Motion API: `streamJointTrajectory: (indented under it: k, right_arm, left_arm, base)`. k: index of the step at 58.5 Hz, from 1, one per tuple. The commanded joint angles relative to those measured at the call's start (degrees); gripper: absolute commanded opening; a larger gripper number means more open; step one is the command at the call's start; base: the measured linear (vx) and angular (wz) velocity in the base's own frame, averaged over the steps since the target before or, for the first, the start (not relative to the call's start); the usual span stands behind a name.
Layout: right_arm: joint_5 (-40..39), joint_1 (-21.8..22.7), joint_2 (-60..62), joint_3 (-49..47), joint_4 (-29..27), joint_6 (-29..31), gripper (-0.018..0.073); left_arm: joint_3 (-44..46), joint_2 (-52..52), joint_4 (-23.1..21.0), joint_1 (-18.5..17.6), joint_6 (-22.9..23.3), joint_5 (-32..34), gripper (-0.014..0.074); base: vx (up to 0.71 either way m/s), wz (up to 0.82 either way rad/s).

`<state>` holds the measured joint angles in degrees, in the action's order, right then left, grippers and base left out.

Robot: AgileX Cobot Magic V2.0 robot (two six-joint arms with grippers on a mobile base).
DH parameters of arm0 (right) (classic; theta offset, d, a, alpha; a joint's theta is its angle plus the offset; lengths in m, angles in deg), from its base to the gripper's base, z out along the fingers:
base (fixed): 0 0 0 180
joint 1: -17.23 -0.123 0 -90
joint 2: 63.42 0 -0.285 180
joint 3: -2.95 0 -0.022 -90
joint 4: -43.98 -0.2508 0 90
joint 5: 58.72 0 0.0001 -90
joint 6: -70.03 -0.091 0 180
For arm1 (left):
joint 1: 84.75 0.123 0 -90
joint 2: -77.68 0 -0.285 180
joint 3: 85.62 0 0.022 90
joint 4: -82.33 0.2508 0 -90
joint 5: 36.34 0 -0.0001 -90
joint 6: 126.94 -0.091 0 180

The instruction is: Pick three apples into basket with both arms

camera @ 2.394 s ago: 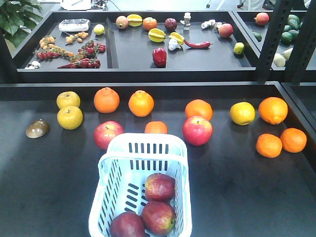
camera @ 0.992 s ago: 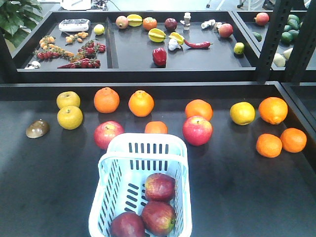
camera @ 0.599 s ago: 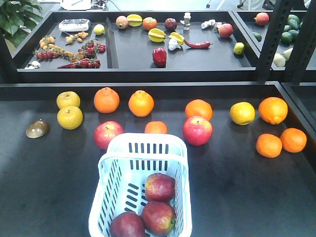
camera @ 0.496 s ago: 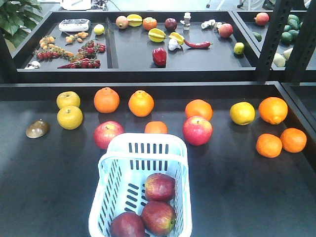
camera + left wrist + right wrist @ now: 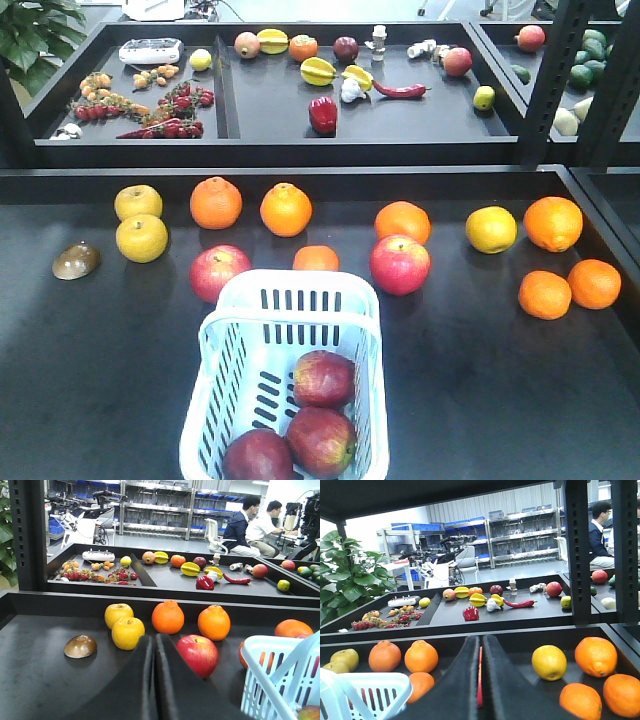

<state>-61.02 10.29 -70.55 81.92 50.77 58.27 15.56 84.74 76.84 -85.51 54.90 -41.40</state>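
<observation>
Three dark maroon-red apples lie together inside the pale blue basket [image 5: 298,284] at the bottom centre of the front view: one at the back [image 5: 323,378], one at the front right [image 5: 322,440], one at the front left [image 5: 258,455]. No arm shows in the front view. In the left wrist view my left gripper [image 5: 154,642] is shut and holds nothing, with the basket [image 5: 280,680] to its right. In the right wrist view my right gripper [image 5: 480,642] is shut and holds nothing; a thin red strip of something behind shows through the slit. The basket [image 5: 370,690] is at its lower left.
Two brighter pinkish-red apples [image 5: 220,272] [image 5: 400,264] sit just behind the basket, with a small orange [image 5: 316,259] between them. Oranges, yellow fruit [image 5: 141,238] and a brown half-shell [image 5: 76,260] are spread over the black table. A raised tray [image 5: 300,150] of mixed produce stands behind.
</observation>
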Motion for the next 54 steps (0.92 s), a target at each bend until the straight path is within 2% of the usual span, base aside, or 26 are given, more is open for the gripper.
streamJointTrajectory:
  k: [1, 54]
  right_arm:
    - [-4.04, 0.27, 0.73, 0.62, 0.23, 0.19, -0.0005]
    - [-4.04, 0.27, 0.73, 0.62, 0.23, 0.19, -0.0005]
  left_arm:
    - [1.43, -0.75, -0.14, 0.23, 0.55, 3.85, -0.0006]
    - [1.43, -0.75, -0.14, 0.23, 0.55, 3.85, -0.0006]
  base:
    - [0.0, 0.0]
    - [0.0, 0.0]
